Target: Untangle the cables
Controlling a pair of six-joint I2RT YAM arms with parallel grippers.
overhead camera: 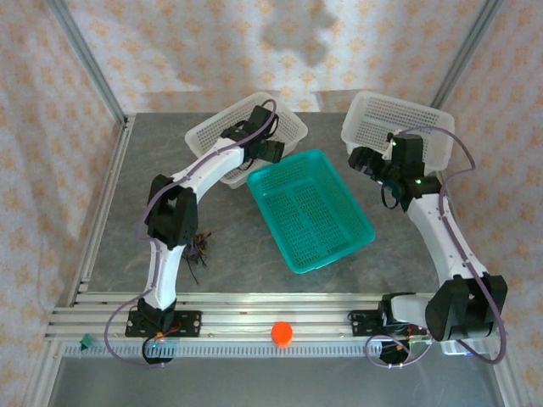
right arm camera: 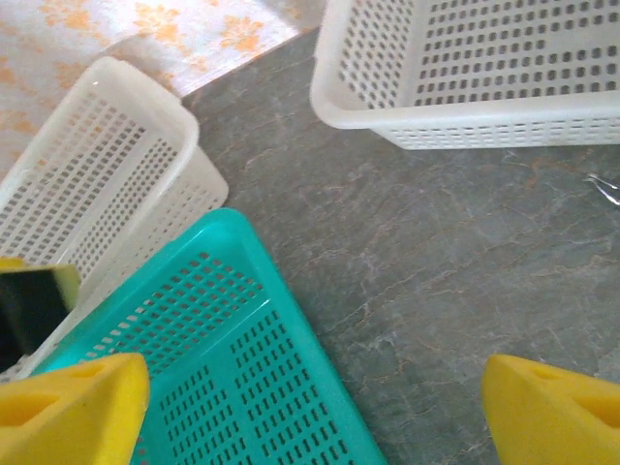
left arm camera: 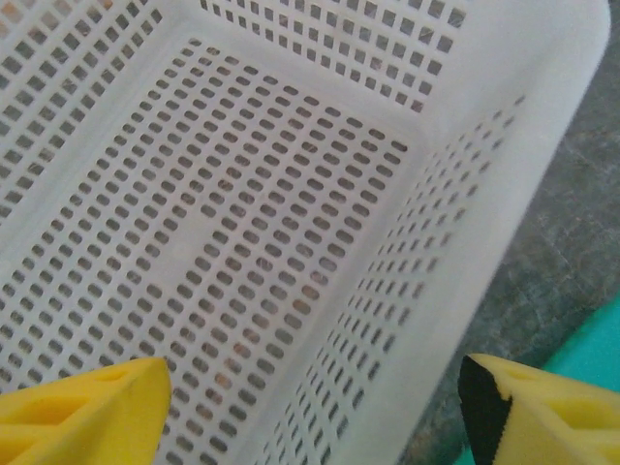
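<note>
Between the spread, empty jaws of the left gripper (left arm camera: 310, 412) the perforated floor of a white basket (left arm camera: 542, 116) is seen. The right gripper (right arm camera: 310, 417), likewise open and empty, is poised over the grey table (right arm camera: 436, 271) by the far corner of the teal basket (right arm camera: 232, 228). The cables (overhead camera: 197, 246) are found well apart from both, as a small dark clump on the table at the near left, just beside the left arm (overhead camera: 170, 216). No clear long axis can be made out. The left gripper is judged the nearer, and a retreat toward the near left would be needed.
</note>
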